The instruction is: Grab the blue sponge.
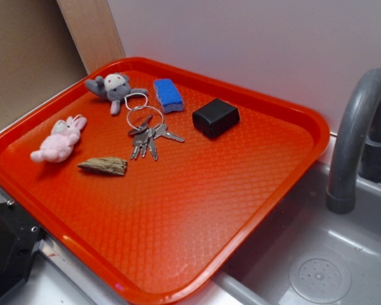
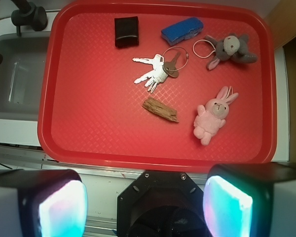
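While the end effector (image 2: pixel 145 205) hangs wide apart over the near rim, approach is the step: the small bright blue rectangular sponge (image 2: pixel 182 29) lies at the red plastic tray's (image 2: pixel 89 143) far edge, between black box (image 2: pixel 126 31) and grey plush (image 2: pixel 232 49); it must reach across.

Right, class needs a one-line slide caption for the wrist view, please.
Open gripper poised off the red tray, blue sponge at the far edge beside keys.

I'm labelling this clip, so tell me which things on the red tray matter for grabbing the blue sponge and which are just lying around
Belongs to the job:
blue sponge
gripper, open, off the tray

Just lying about:
black box
keys
grey plush
pink bunny
wood piece
red tray
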`<state>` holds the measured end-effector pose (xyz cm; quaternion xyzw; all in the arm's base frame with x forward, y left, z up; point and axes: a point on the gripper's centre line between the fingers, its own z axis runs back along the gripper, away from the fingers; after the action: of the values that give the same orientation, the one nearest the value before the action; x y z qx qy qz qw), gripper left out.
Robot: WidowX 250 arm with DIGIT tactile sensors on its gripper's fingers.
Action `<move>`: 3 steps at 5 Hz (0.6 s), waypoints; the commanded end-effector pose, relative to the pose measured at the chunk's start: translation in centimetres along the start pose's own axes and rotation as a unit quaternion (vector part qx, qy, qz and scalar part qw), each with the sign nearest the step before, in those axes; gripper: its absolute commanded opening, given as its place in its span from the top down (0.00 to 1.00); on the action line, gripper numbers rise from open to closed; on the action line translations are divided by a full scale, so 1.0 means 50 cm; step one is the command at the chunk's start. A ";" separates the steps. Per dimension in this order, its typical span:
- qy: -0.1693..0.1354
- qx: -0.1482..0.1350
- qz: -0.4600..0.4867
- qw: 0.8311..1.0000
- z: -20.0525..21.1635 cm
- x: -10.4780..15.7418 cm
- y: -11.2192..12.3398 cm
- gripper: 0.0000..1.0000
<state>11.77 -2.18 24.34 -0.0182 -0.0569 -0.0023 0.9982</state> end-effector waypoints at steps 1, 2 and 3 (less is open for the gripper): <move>0.000 0.000 0.000 1.000 0.000 0.000 0.000 0.00; -0.012 -0.013 0.055 0.998 0.002 0.071 -0.018 0.00; -0.019 -0.014 0.120 0.992 -0.011 0.151 -0.015 0.00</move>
<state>19.02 -3.62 23.52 -0.0337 -0.0512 0.1067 0.9924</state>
